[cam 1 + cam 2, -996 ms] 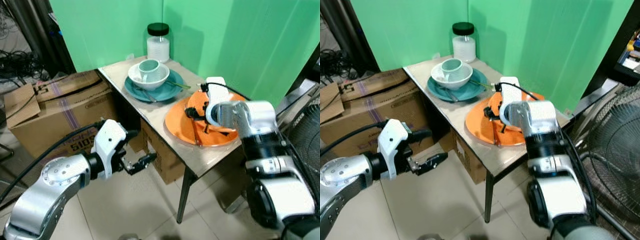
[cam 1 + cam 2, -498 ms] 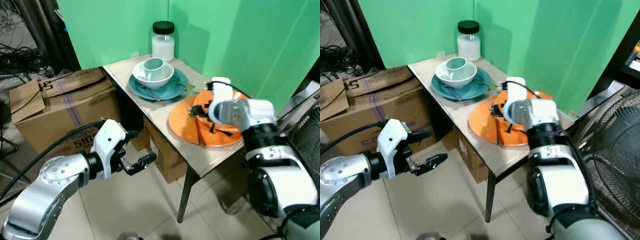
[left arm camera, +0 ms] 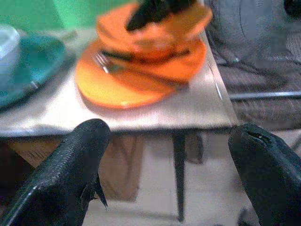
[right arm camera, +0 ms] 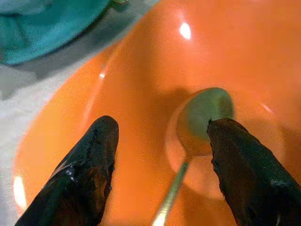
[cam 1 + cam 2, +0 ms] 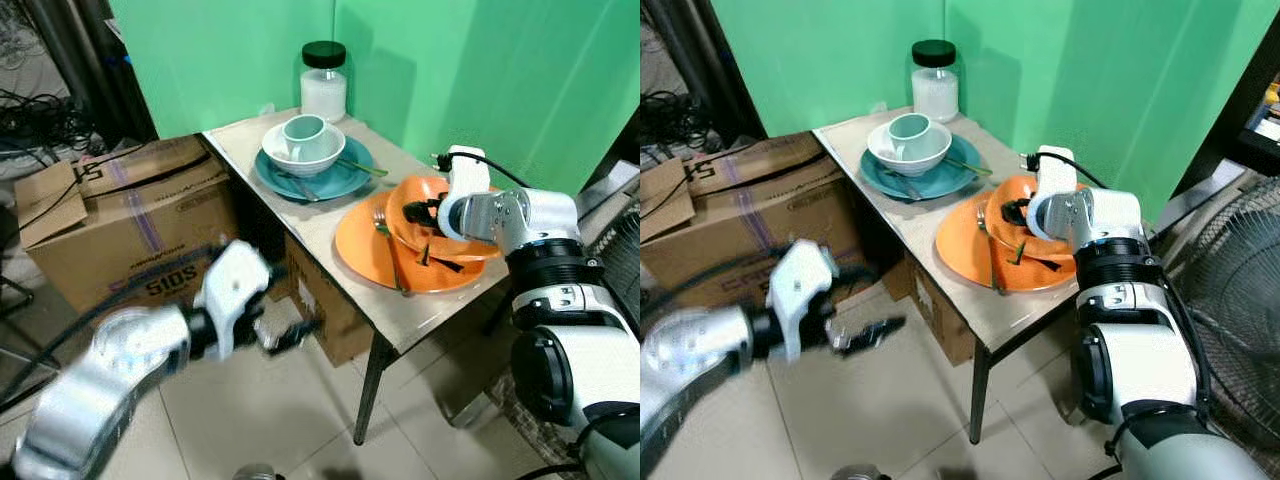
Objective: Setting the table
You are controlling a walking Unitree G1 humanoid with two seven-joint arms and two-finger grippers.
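Spoon [image 4: 188, 141] lying in the orange bowl [image 4: 155, 94], its head between the spread fingers of the right gripper [image 4: 162, 155]; right arm reaching across the orange plate [image 5: 370, 250].

A shallow orange bowl [image 4: 155, 84] lies beneath the right gripper's spread black fingers [image 4: 89, 174], tilted on a flat orange plate [image 5: 365, 245]; a green-bowled metal spoon [image 4: 197, 122] rests inside, between the fingertips.
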